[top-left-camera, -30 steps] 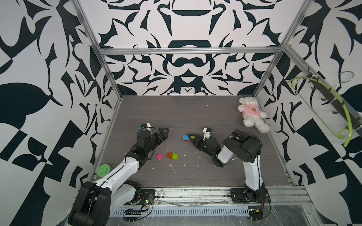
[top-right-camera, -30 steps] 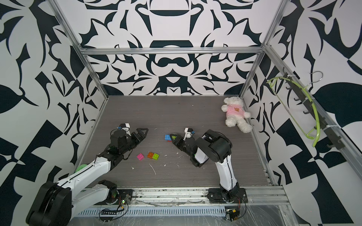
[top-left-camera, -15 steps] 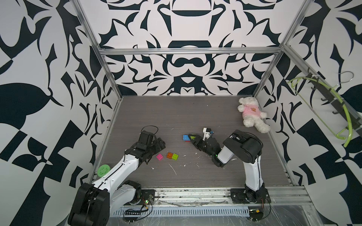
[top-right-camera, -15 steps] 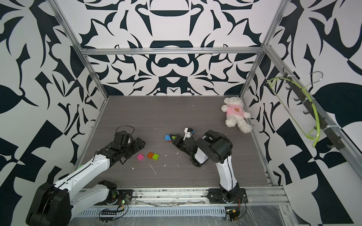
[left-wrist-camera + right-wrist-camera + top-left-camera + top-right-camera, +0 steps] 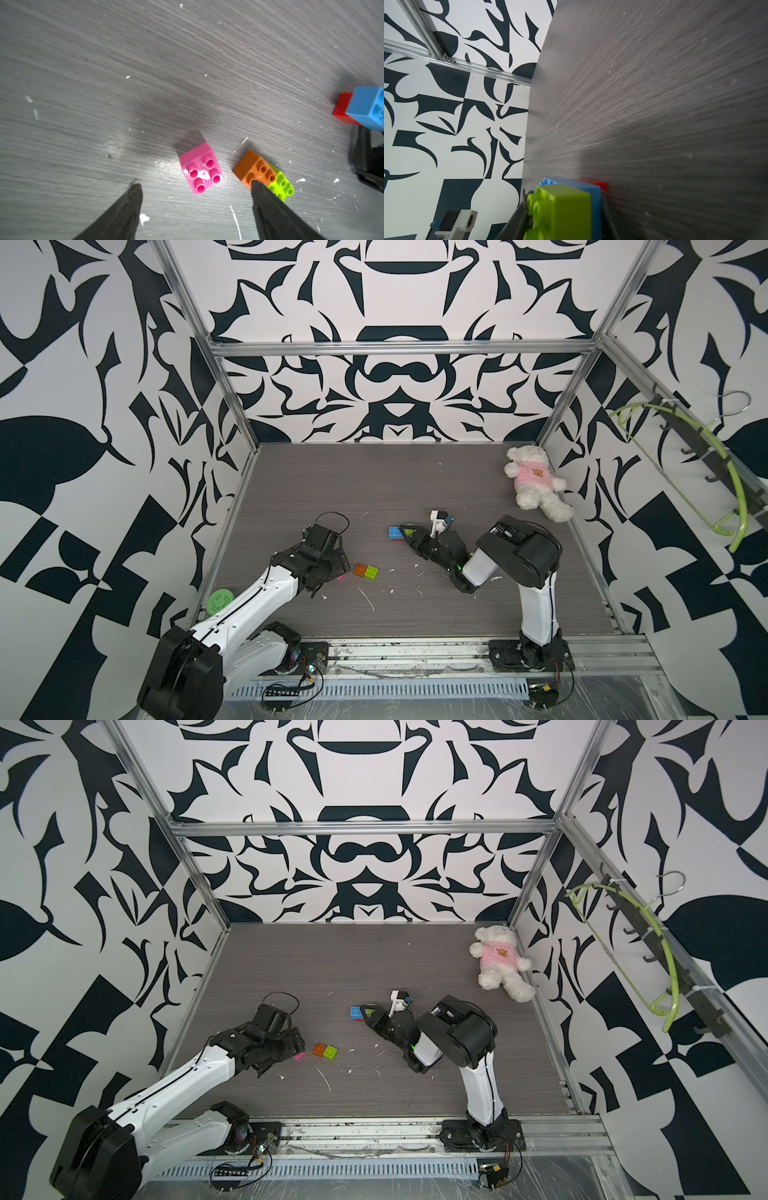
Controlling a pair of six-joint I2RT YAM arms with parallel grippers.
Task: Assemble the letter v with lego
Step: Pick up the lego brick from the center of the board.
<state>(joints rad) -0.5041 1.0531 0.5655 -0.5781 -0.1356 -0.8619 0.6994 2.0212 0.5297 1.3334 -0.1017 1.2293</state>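
Pink brick (image 5: 200, 169) lies between left tool (image 5: 195, 186) tips.

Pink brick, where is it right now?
In the left wrist view the pink brick lies studs-up on the table between the jaws of the open left gripper, on the robot's left side, the orange brick close beside it.

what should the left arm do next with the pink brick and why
Probably lower the left gripper a little around the pink brick and close. Its jaws stand open, the brick lies loose, studs up, just ahead of them, apart from the orange brick. The right gripper is shut on the blue, red and lime green cluster.
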